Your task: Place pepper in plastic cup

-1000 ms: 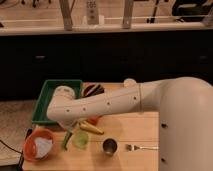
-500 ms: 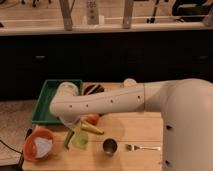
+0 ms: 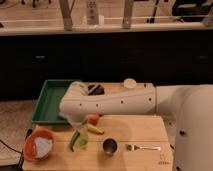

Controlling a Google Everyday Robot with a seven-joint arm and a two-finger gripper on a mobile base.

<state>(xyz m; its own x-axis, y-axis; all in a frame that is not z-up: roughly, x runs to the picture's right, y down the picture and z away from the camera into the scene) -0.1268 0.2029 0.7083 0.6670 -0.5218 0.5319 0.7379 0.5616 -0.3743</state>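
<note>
The claw [image 3: 76, 126] hangs low over the tabletop [image 3: 135, 131], directly above the plastic cup [image 3: 81, 141]; whether it is open or closed cannot be told. The pepper [image 3: 74, 140] appears as a slim green shape just below the claw, at the cup's left side, seemingly resting in or against it. The step in hand is judged to be the placement. The next move calls for confirming that the pepper sits inside the cup, then lifting the claw clear.
</note>
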